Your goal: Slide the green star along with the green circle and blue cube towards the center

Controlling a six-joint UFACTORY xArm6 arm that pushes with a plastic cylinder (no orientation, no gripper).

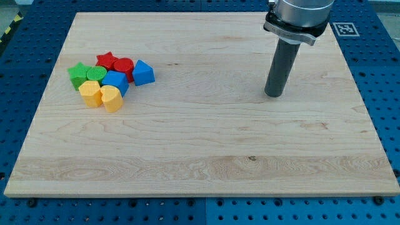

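A cluster of blocks sits at the view's left on the wooden board [206,144]. The green star [78,74] is at the cluster's left edge, with the green circle [95,74] touching its right side. The blue cube [116,81] lies just right of the green circle. My tip [273,94] rests on the board far to the view's right of the cluster, well apart from every block.
In the same cluster are a red star [107,60], a red circle [124,66], a blue triangular block [143,73], a yellow block [91,93] and a yellow heart [112,98]. A blue pegboard [381,56] surrounds the board.
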